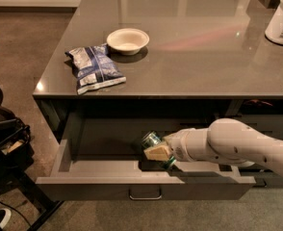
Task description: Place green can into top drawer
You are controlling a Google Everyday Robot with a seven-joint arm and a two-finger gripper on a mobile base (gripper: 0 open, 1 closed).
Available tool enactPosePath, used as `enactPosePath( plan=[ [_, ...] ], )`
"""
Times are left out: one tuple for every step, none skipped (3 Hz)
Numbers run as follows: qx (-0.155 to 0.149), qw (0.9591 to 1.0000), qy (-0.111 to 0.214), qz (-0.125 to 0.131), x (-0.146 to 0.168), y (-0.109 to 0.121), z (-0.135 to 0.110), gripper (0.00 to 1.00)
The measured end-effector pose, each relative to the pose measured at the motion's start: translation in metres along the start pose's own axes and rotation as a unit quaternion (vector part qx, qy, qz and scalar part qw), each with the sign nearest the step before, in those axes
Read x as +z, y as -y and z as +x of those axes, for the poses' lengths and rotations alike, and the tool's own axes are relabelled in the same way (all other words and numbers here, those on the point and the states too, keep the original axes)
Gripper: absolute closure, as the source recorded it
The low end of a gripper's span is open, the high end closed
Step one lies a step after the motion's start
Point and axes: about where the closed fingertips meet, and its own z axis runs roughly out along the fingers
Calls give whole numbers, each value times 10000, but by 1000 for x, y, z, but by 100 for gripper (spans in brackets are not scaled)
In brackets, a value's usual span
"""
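The top drawer (103,170) is pulled open below the counter edge, with a small silver bar handle (145,195) on its front. My gripper (157,153) reaches in from the right over the drawer interior and is opening at the green can (152,141). The can is tilted, its silver end pointing up and left, just above the drawer floor near the middle. A tan finger pad (156,152) covers the can's lower side. The white arm (233,146) spans the drawer's right half.
On the grey counter (194,57) lie a blue-and-silver snack bag (93,67) and a white bowl (127,40). A white tub (282,18) stands at the far right. Dark equipment (4,138) sits on the floor at the left.
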Motion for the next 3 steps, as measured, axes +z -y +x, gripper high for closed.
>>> enactPosePath(
  plan=[
    [0, 10000, 0, 0, 0, 0, 0, 58],
    [0, 10000, 0, 0, 0, 0, 0, 35],
    [-1, 10000, 0, 0, 0, 0, 0, 12]
  ],
)
